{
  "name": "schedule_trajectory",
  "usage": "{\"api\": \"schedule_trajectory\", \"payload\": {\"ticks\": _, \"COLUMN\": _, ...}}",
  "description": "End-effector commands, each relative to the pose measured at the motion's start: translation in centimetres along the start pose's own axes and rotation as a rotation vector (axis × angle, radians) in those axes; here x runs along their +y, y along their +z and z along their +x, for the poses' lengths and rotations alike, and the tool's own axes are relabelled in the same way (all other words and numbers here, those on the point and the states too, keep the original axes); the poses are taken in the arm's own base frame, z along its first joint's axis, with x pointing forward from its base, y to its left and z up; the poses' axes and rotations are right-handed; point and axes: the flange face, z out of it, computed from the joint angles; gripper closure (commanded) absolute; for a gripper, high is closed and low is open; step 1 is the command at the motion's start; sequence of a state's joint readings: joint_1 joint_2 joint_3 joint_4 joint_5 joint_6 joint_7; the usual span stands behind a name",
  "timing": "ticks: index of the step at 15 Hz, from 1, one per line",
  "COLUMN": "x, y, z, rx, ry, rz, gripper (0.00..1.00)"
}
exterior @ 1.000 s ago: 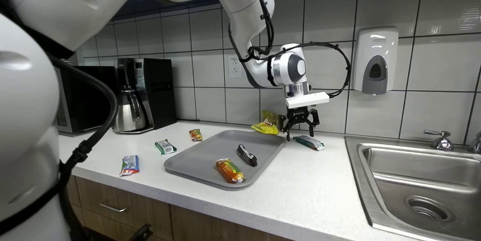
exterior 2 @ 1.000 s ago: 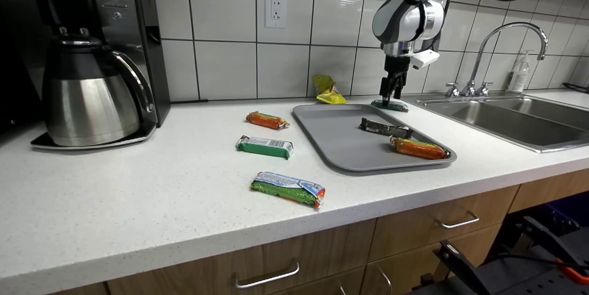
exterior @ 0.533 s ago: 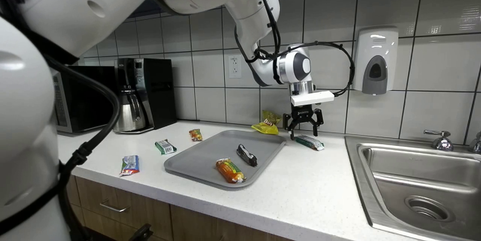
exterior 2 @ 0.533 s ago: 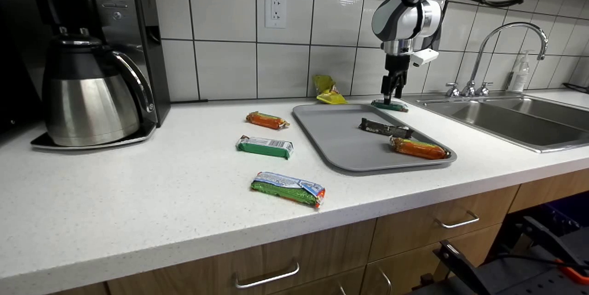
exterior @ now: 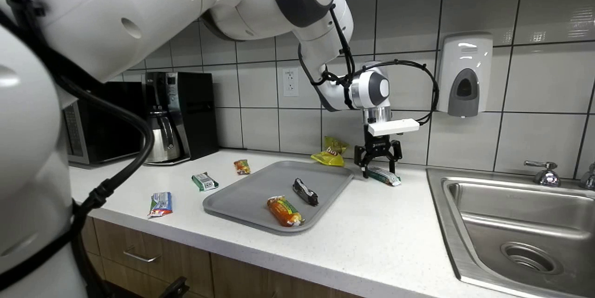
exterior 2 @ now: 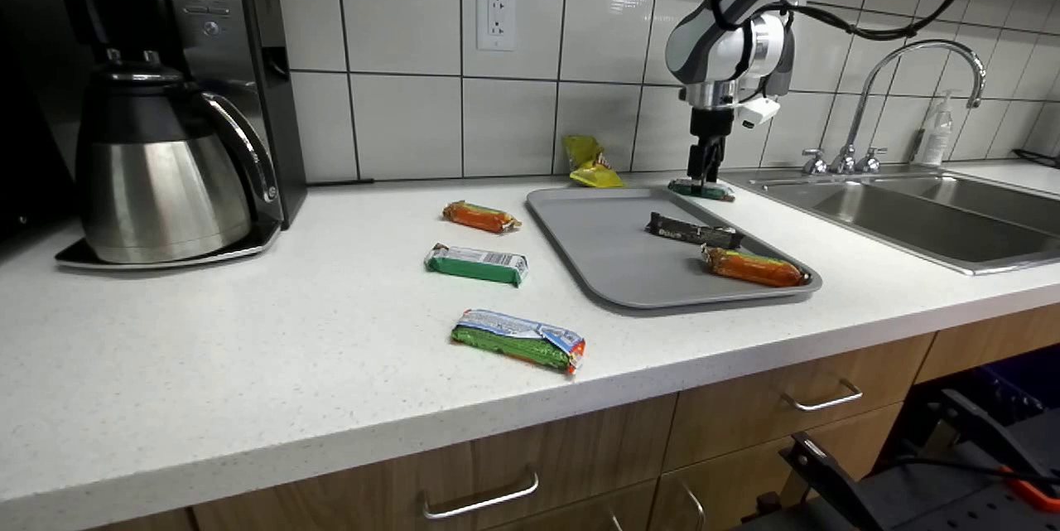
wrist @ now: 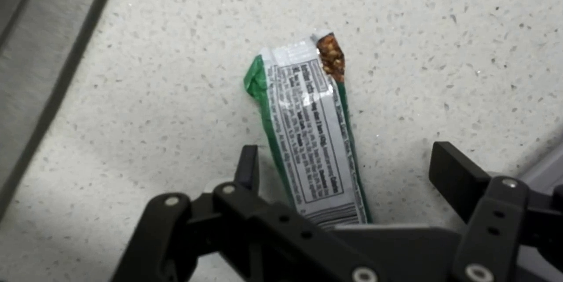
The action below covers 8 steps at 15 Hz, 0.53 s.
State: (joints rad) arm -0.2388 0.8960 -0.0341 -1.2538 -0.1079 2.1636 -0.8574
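A: What comes first on the left, in an exterior view?
B: Three wrapped snacks (exterior: 161, 203), lying loose and apart on the surface (exterior: 372, 237).
A: Then?
B: A gray tray (exterior: 251, 191) bearing a dark bar (exterior: 305, 192) and an orange packet (exterior: 284, 211); its raised rim probably keeps them from sliding off. A yellow bag (exterior: 327, 158) sits behind it.
A: And the hand (exterior: 379, 171)?
B: Spread, pinching nothing. It points down, its fingers (wrist: 247, 165) either side of the green bar (wrist: 312, 141), likely turned that way to face the long edges.
A: Where is that bar?
B: Flat on the surface between tray and sink (exterior: 452, 223), nearer one finger than the other, apparently touching neither.
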Motion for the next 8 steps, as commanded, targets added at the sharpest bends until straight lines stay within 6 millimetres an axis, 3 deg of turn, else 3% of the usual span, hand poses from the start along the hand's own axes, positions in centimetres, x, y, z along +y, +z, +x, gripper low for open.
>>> {"api": "schedule_trajectory", "payload": {"ticks": 1, "x": 1.4, "y": -0.3, "z": 0.3, "rx": 0.005, "ry": -0.057, "rz": 0.006, "gripper": 0.00}}
{"api": "schedule_trajectory", "payload": {"ticks": 8, "x": 2.3, "y": -1.4, "z": 0.1, "rx": 0.018, "ry": -0.082, "rz": 0.000, "gripper": 0.00}}
